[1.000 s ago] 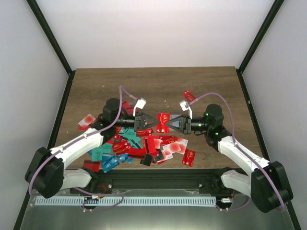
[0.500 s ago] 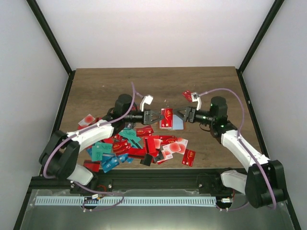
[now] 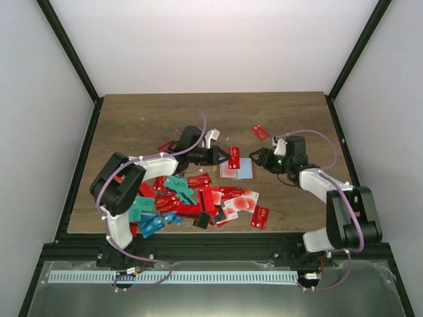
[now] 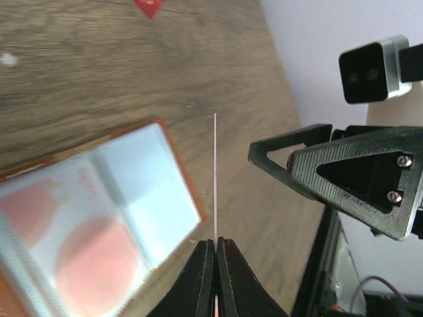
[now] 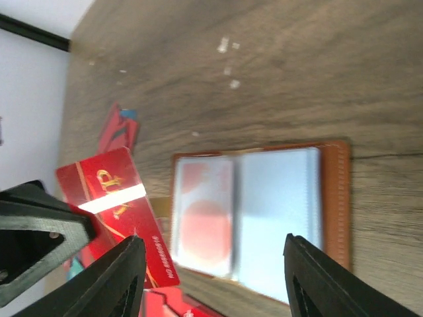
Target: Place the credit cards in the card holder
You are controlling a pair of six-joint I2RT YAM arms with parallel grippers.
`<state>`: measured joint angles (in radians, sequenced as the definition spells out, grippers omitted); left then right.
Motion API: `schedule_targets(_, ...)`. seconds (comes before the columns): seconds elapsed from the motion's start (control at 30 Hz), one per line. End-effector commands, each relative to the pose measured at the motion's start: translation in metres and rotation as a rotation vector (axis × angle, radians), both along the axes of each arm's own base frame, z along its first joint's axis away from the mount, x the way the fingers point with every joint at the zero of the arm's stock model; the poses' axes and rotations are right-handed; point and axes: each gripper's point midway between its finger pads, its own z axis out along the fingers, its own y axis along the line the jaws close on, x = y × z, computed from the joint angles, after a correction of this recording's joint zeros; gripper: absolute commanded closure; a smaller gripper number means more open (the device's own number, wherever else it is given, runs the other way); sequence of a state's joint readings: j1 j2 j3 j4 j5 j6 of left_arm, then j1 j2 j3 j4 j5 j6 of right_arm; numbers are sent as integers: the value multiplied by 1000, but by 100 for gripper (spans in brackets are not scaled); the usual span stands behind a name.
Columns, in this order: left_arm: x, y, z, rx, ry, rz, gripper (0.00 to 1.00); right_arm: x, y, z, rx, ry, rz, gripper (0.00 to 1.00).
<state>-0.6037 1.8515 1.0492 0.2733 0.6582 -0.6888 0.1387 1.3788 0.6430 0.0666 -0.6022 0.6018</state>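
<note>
Since the card holder lies open, left tool pinches a red card edge-on just beside it, likely for slotting; right tool spread, empty.

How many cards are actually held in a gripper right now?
1. A red card is pinched in the left gripper, held on edge beside the open card holder. The right gripper is open and empty. Both grippers show clearly, so none is hidden.

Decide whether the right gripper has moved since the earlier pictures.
Yes. The right gripper has pulled back to the right and up the view, closer to the lone red card.
</note>
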Motion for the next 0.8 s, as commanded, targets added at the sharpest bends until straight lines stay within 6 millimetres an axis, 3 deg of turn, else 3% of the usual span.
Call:
schedule_targets(0.0, 22, 4, -21, 75, 10, 98, 96, 23, -9, -13, -48, 11, -47, 42)
schedule_targets(0.3, 37, 3, -56, 136, 48, 135, 96, 32, -7, -48, -46, 93, -54, 46)
schedule_targets(0.77, 36, 0, -73, 145, 110, 141, 96, 30, -7, -72, -45, 153, -57, 49)
